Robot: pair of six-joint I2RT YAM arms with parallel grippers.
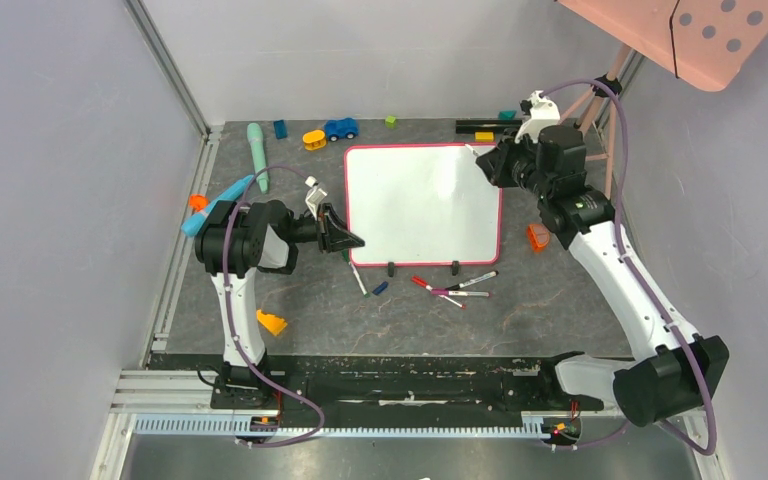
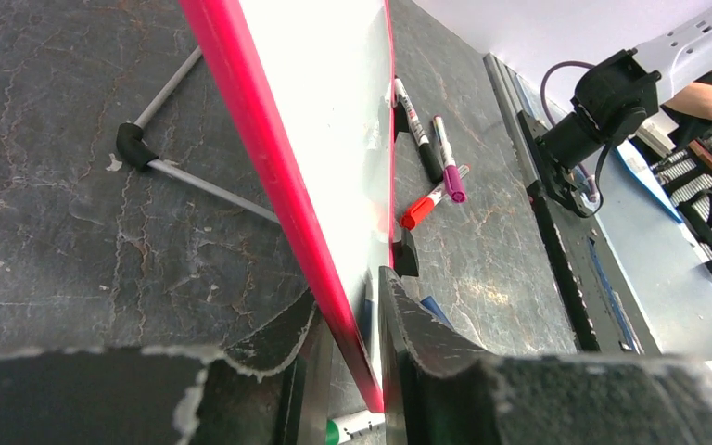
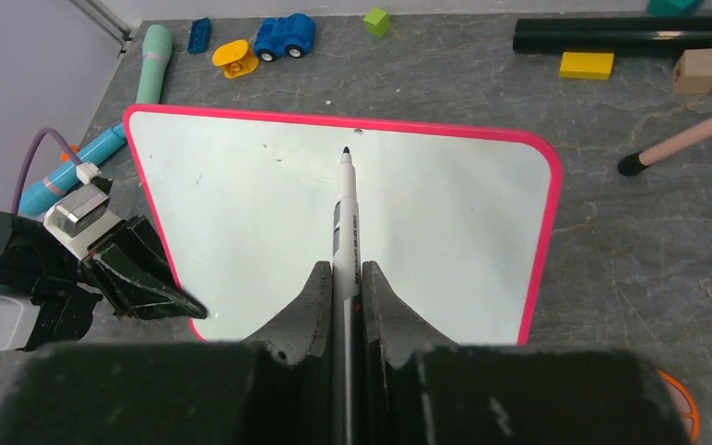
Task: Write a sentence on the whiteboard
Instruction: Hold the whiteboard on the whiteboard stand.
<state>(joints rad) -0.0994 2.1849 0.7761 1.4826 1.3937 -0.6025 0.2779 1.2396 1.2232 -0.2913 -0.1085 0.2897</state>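
The whiteboard [image 1: 422,200] stands propped on the dark table, a glossy white face in a thin pink-red frame. No sentence shows on it; the face [image 3: 260,232] is bare. My right gripper [image 3: 343,269] is shut on a white marker [image 3: 345,213]. The marker's dark tip is at the board near its top edge. My left gripper [image 2: 348,297] straddles the board's lower left corner [image 2: 324,111], one finger on each side of the red frame. A slit of table shows between the back finger and the frame. In the top view this gripper [image 1: 352,240] sits at that corner.
Loose markers [image 1: 460,285] lie in front of the board, and a green-capped one [image 1: 358,278] by my left gripper. Toys line the back: a blue car [image 1: 340,128], a mint torch [image 1: 257,150], a black tube [image 1: 482,126]. An orange piece [image 1: 537,237] sits right of the board and a salmon dotted panel [image 1: 705,35] hangs at top right.
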